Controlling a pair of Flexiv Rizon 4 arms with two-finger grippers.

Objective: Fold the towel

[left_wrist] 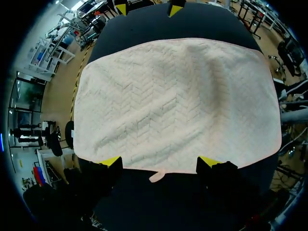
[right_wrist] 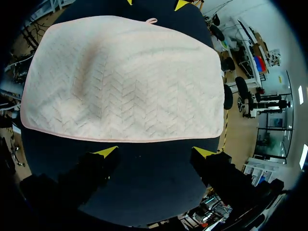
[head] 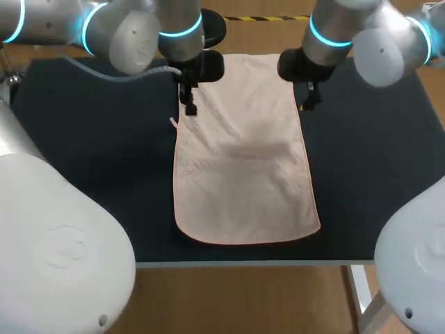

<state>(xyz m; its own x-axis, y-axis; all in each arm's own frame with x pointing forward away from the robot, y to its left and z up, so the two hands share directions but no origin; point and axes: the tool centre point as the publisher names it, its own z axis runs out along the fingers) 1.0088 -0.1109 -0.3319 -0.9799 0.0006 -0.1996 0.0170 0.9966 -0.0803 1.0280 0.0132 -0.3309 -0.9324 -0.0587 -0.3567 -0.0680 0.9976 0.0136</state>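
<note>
Pale pink woven towel [head: 243, 167] lay flat and unfolded, lengthwise on the dark table [head: 90, 153].
Left gripper [left_wrist: 160, 162] and right gripper [right_wrist: 154, 152] were both spread open at its long edges. The fold probably needed matched pinches, level lift, hems aligned.

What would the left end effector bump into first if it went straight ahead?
Most likely the edge of the pale pink rectangular cloth towel, by its small loop. The open left end effector points there, though the dark tabletop lies close beside.
</note>
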